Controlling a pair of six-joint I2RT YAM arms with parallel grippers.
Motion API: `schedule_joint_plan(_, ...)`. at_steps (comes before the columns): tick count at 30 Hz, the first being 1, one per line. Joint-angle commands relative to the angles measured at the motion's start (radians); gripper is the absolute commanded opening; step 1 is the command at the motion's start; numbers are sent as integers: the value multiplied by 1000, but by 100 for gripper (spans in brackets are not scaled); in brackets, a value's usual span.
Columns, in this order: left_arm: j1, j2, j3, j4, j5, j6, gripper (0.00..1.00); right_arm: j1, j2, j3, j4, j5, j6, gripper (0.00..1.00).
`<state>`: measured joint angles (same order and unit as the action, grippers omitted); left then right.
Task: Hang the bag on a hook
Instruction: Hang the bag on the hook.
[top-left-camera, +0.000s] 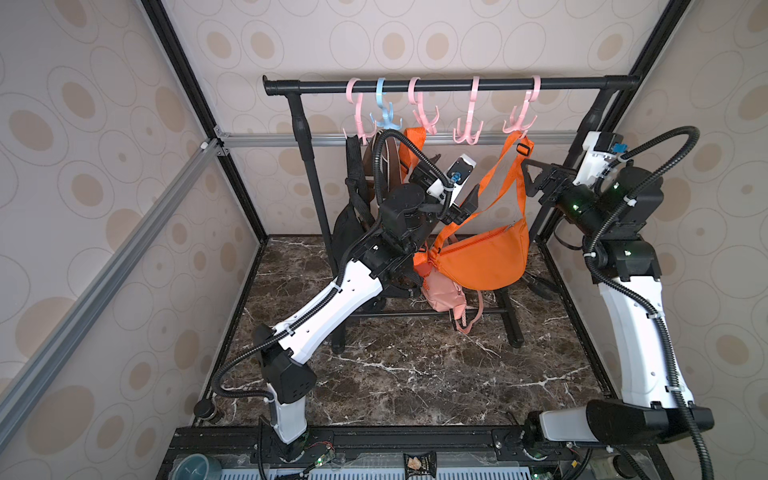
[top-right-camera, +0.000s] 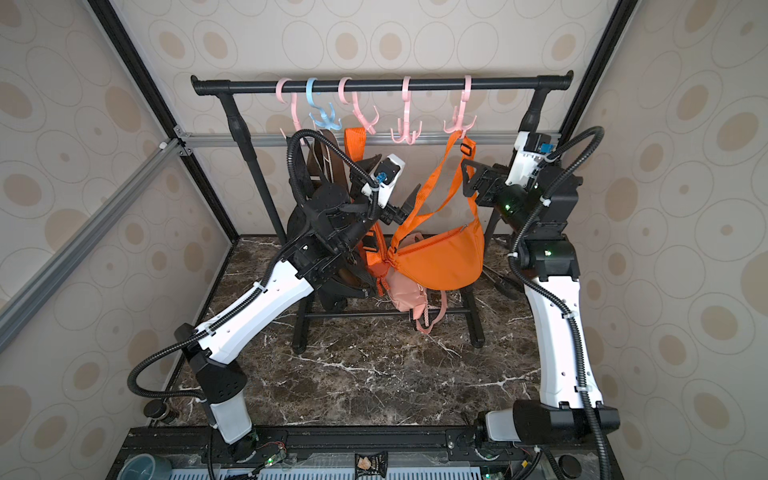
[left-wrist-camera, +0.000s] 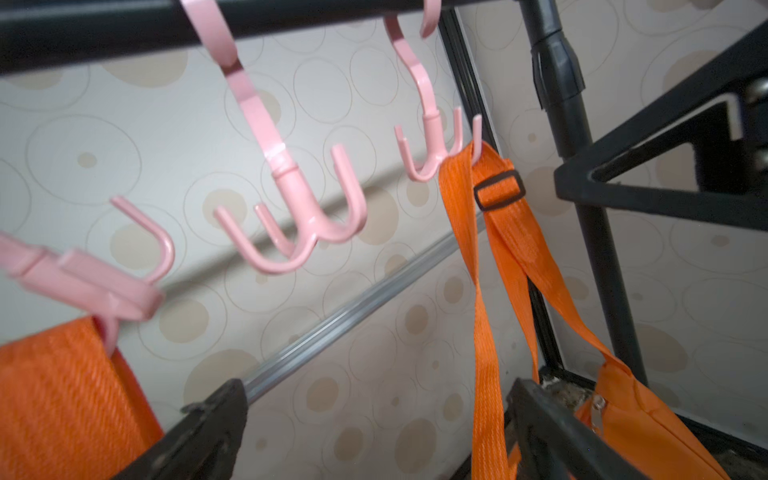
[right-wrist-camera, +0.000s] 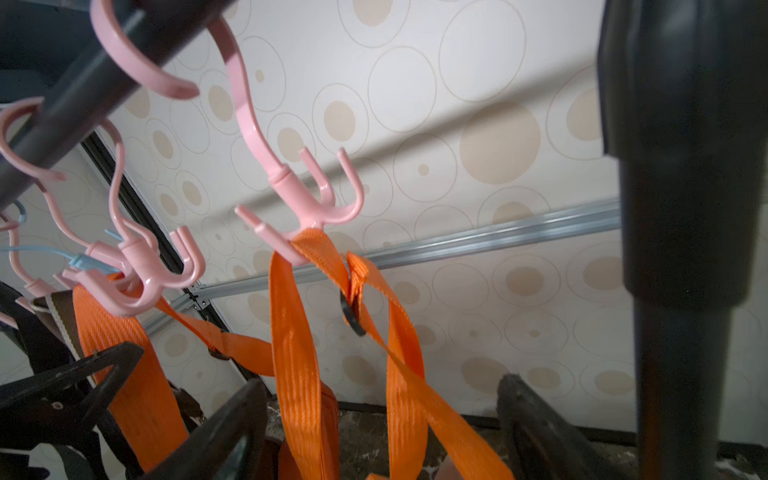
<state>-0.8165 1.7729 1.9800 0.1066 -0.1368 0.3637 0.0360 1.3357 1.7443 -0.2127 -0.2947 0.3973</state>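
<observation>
We are looking into a robot test cell dressed up as a corner of a home wardrobe. The walls (top-left-camera: 83, 187) are flat panels papered with beige ovals, held in a frame of black posts (top-left-camera: 183, 66) and bare aluminium rails (top-left-camera: 104, 282). The floor (top-left-camera: 415, 374) is a dark marble-patterned sheet. At the far side we see a black clothes rack (top-left-camera: 449, 85) with plastic hooks (top-left-camera: 468, 124) and hanging bags, among them an orange bag (top-left-camera: 486, 257). Along the near edge a black mounting rail (top-left-camera: 415, 440) carries the left arm (top-left-camera: 328, 307) and the right arm (top-left-camera: 636, 332), both trailing corrugated cable conduit (top-left-camera: 376, 166).
</observation>
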Motion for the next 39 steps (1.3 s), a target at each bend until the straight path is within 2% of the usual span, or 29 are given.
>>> schedule_joint_plan(1, -2, -81, -146, 71, 6, -112, 100, 62, -109, -79, -11, 142, 41, 89)
schedule_joint_plan(4, -4, -169, -308, 120, 12, -194, 100, 130, -216, -212, -33, 276, 89, 88)
schedule_joint_plan(8, -16, -284, -509, 168, -16, -234, 100, 217, -358, -477, 32, 356, 192, 86)
schedule_joint_plan(12, -25, -399, -685, 168, -47, -243, 100, 332, -434, -600, -69, 438, 206, 86)
schedule_joint_plan(16, -47, -496, -849, 168, -87, -233, 100, 355, -489, -768, -174, 521, 267, 85)
schedule_joint_plan(20, -69, -550, -963, 139, -113, -234, 100, 356, -534, -972, -111, 578, 335, 84)
schedule_joint_plan(23, -81, -582, -1003, 95, -186, -274, 100, 356, -413, -1001, -111, 584, 315, 84)
schedule_joint_plan(28, -79, -644, -1099, 89, -292, -341, 100, 353, -156, -1015, 5, 574, 323, 72)
schedule_joint_plan(32, -80, -678, -1155, 59, -288, -411, 100, 327, -4, -983, 104, 534, 303, 70)
schedule_joint_plan(36, -80, -698, -1167, 5, -273, -491, 100, 265, 177, -944, 156, 446, 334, 52)
schedule_joint_plan(39, -80, -722, -1194, 10, -250, -507, 100, 248, 229, -951, 193, 461, 359, 51)
